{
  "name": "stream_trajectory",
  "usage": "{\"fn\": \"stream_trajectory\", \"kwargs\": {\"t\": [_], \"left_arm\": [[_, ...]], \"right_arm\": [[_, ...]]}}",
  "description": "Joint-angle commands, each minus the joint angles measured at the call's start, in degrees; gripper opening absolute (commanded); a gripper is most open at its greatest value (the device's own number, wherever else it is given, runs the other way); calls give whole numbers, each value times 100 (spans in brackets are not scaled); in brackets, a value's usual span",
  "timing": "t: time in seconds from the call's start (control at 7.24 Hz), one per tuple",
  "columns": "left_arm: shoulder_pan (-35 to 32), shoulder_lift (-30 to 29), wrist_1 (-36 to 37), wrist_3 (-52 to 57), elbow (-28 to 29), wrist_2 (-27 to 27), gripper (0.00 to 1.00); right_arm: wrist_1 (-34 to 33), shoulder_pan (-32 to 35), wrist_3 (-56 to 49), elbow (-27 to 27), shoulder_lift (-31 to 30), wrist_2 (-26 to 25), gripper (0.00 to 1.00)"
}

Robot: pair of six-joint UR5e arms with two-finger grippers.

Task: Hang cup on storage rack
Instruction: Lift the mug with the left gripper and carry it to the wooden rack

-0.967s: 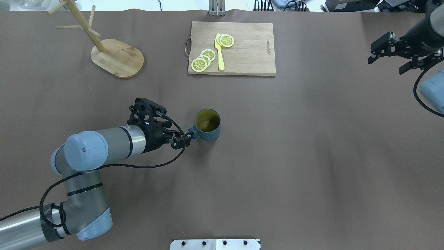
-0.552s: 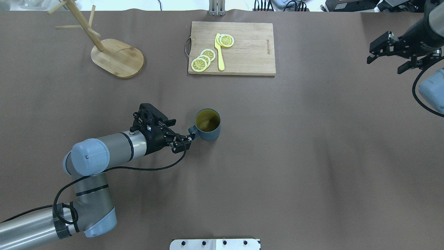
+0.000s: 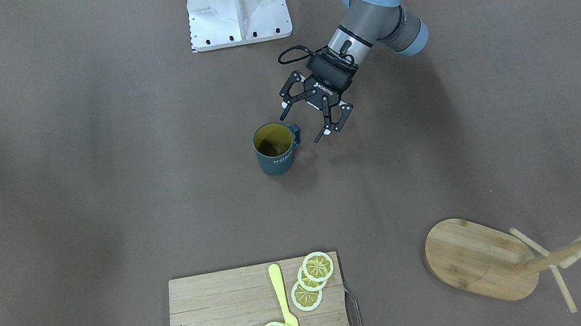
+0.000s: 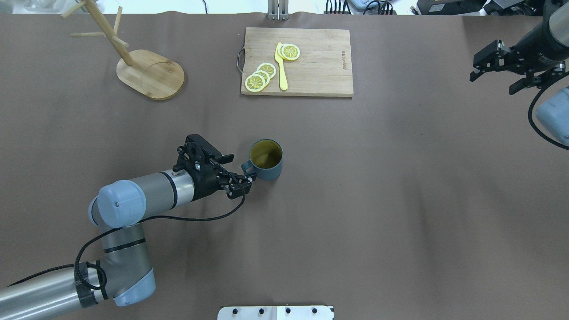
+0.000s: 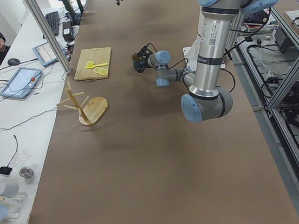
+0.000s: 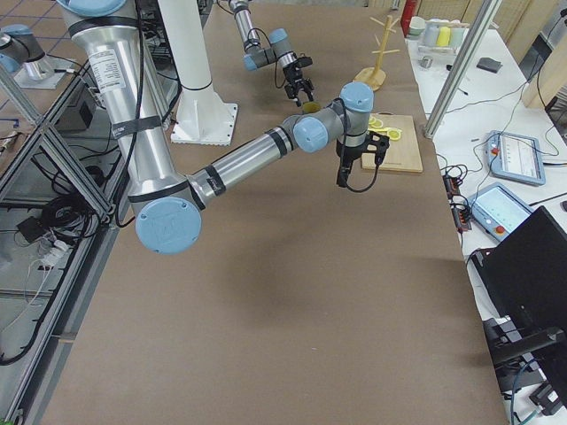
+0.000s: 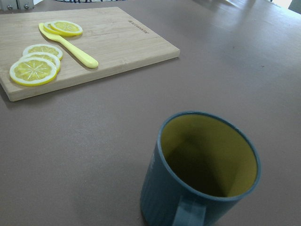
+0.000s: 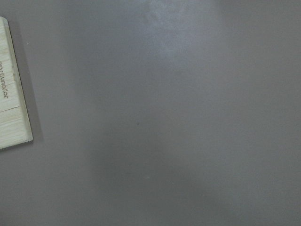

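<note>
The slate-blue cup (image 4: 266, 159) stands upright mid-table, yellowish-green inside, its handle (image 4: 245, 167) turned toward my left arm. It also shows in the front view (image 3: 275, 148) and close up in the left wrist view (image 7: 202, 174). My left gripper (image 3: 301, 128) is open, with one finger on each side of the handle and not closed on it. The bamboo storage rack (image 4: 150, 74) stands at the far left with bare pegs; it also shows in the front view (image 3: 475, 259). My right gripper (image 4: 493, 82) is open and empty at the far right.
A slatted cutting board (image 4: 297, 62) with lemon slices and a yellow knife (image 4: 281, 66) lies at the back centre, between the cup and the table's far edge. The robot's white base plate (image 4: 275, 312) is at the near edge.
My left arm has moved right toward the cup and its wrist has turned, so the open fingers now flank the handle. The cup has not moved. The right gripper has barely shifted.
</note>
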Motion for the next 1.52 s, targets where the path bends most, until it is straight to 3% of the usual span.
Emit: {"fn": "stream_trajectory", "kwargs": {"t": [0.0, 0.28, 0.41, 0.69, 0.97, 1.1, 1.38], "left_arm": [[33, -73, 14, 3, 8, 10, 59], [42, -73, 5, 3, 0, -8, 30], [42, -73, -21, -49, -44, -17, 3], [24, -73, -22, -102, -437, -78, 0], [-37, -47, 58, -896, -1001, -87, 0], [-150, 5, 40, -2016, -1116, -113, 0], [-981, 58, -22, -4176, -1160, -761, 0]], "right_arm": [[-3, 0, 3, -34, 5, -3, 100], [-3, 0, 29, -200, 179, 6, 100], [-21, 0, 47, -219, 215, 6, 100], [-30, 0, 56, -219, 225, 14, 100], [-12, 0, 65, -210, 233, 14, 100], [-3, 0, 65, -210, 233, 14, 100], [-3, 0, 82, -175, 233, 14, 100]]}}
